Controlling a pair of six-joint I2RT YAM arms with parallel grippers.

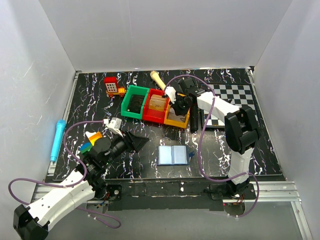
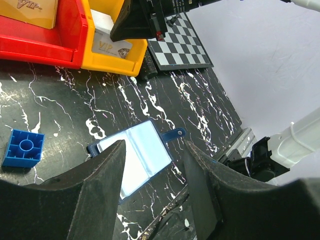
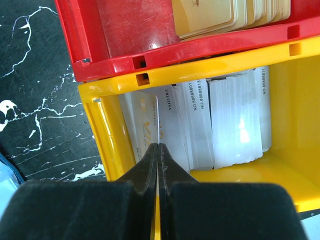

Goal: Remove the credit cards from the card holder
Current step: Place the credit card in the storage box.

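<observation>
The navy card holder (image 1: 172, 155) lies open and flat on the black marbled table, its pale inside up and its snap tab to the right. It also shows in the left wrist view (image 2: 135, 155). My left gripper (image 1: 136, 142) is open and empty, hovering just left of the holder, with its fingers framing it (image 2: 153, 145). My right gripper (image 1: 176, 107) is over the yellow bin (image 3: 107, 135) and shut on a white card (image 3: 152, 120), held edge-on (image 3: 158, 146). Several white cards lie in that bin.
Green (image 1: 135, 102), red (image 1: 155, 107) and yellow (image 1: 177, 120) bins stand in a row at the middle back; the red one holds tan cards. A chessboard (image 1: 230, 97) is at the right, a blue toy microphone at the left edge and a blue toy block (image 2: 23, 147) near the holder.
</observation>
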